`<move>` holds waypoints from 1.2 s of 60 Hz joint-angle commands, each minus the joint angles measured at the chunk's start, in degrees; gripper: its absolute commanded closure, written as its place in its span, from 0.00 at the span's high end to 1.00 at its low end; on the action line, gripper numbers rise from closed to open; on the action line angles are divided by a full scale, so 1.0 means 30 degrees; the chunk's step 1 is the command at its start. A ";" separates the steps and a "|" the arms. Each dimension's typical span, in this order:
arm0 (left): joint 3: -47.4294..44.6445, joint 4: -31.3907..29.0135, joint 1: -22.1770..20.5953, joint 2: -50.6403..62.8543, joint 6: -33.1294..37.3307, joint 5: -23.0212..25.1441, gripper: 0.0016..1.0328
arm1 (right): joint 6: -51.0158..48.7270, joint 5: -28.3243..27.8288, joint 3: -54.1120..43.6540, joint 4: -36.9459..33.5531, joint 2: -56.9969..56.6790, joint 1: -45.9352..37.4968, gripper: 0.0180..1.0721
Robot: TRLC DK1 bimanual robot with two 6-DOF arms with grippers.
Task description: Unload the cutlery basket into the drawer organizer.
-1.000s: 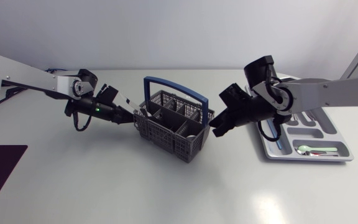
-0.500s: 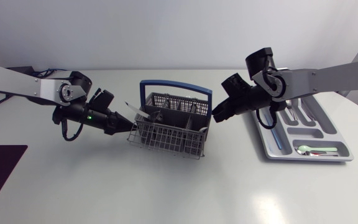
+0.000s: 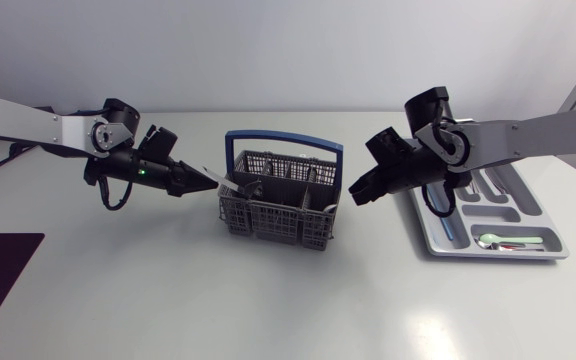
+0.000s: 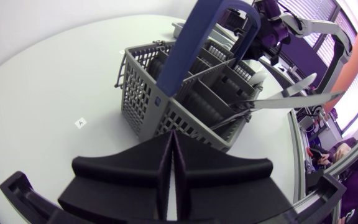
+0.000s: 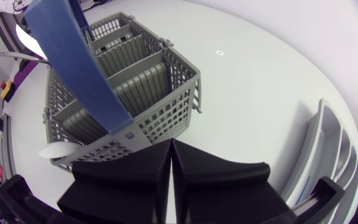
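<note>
Since a second ago: basket (image 3: 280,195) swung from skewed to square and settled level at mid-table. Left gripper (image 3: 208,183) now up at roughly 9 to 10 o'clock of it, right gripper (image 3: 353,196) a touch lower at its 3 o'clock end.

Both pairs of jaws pressed together, holding nothing. Tips just beside the basket's ends; contact impossible to confirm. Organizer tray (image 3: 528,205) farther out at 3 o'clock, with some cutlery (image 3: 508,241) already in it.

Probably still straightening the basket, with no piece pulled at present. Next, most likely:
- open one gripper and come down over a shaft standing above the rim;
- pinch it and lift straight up, clear of the blue handle (image 3: 286,140).

Hard to say what pieces remain. Only a few shafts (image 4: 291,99) and one spoon bowl (image 5: 58,149) on show, the rest hidden behind the grid walls.
</note>
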 commanded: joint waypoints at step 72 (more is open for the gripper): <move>-0.5286 -0.0163 -0.1185 -0.4122 0.1193 0.0043 0.03 | 0.1322 0.0183 -0.0796 -0.0128 -0.1782 0.2654 0.05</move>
